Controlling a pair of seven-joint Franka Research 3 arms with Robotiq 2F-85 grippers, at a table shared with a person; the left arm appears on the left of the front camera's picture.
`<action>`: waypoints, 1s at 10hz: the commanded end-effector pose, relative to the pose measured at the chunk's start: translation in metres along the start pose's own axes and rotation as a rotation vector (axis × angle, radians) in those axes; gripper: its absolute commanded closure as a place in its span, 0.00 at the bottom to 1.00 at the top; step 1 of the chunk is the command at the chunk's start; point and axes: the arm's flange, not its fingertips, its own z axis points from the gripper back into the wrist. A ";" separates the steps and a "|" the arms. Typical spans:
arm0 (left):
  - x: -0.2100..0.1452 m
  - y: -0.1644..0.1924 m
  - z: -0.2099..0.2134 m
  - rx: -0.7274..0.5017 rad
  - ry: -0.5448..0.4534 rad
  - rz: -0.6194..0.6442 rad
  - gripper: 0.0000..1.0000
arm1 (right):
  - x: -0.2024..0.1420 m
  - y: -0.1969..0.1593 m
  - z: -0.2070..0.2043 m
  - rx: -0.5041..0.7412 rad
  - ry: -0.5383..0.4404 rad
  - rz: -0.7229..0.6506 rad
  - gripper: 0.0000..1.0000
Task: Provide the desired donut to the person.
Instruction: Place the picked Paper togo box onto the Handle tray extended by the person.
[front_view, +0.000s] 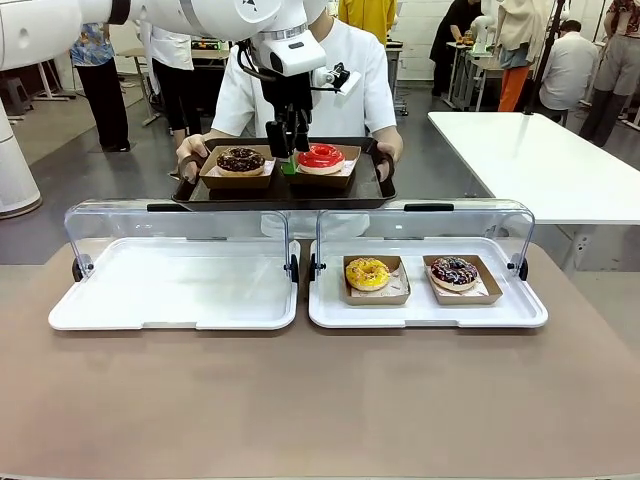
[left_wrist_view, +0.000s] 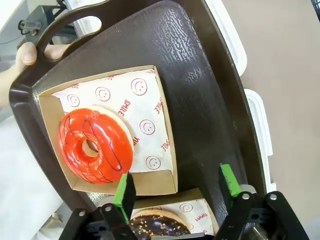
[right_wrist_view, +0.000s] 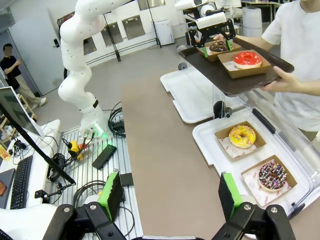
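The person (front_view: 350, 80) in a white top holds a dark brown tray (front_view: 285, 192) by its handles at the far side. Two cardboard boxes sit on the tray, one with a red glazed donut (front_view: 321, 156) (left_wrist_view: 95, 145) and one with a chocolate donut (front_view: 240, 159) (left_wrist_view: 160, 225). My left gripper (front_view: 290, 150) (left_wrist_view: 176, 187) hangs open over the tray between the two boxes. One green pad (left_wrist_view: 124, 192) is by the near corner of the red donut's box, and nothing is between the fingers. My right gripper (right_wrist_view: 169, 195) is open and empty, high above the table's near end.
Two white display trays with raised clear lids stand on the brown table. The left one (front_view: 170, 300) holds nothing. The right one (front_view: 430, 315) holds a yellow donut (front_view: 367, 273) and a chocolate sprinkle donut (front_view: 454, 271) in boxes. A white table (front_view: 540, 160) stands at the back right.
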 end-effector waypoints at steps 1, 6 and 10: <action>0.005 0.007 0.008 -0.013 0.015 -0.022 0.10 | 0.000 -0.001 0.000 0.008 -0.012 0.007 0.00; -0.008 -0.023 0.036 -0.042 0.009 -0.090 0.00 | 0.000 -0.001 0.000 0.008 -0.012 0.007 0.00; -0.120 -0.123 0.094 -0.102 -0.046 -0.071 0.00 | 0.000 -0.001 0.000 0.008 -0.012 0.007 0.00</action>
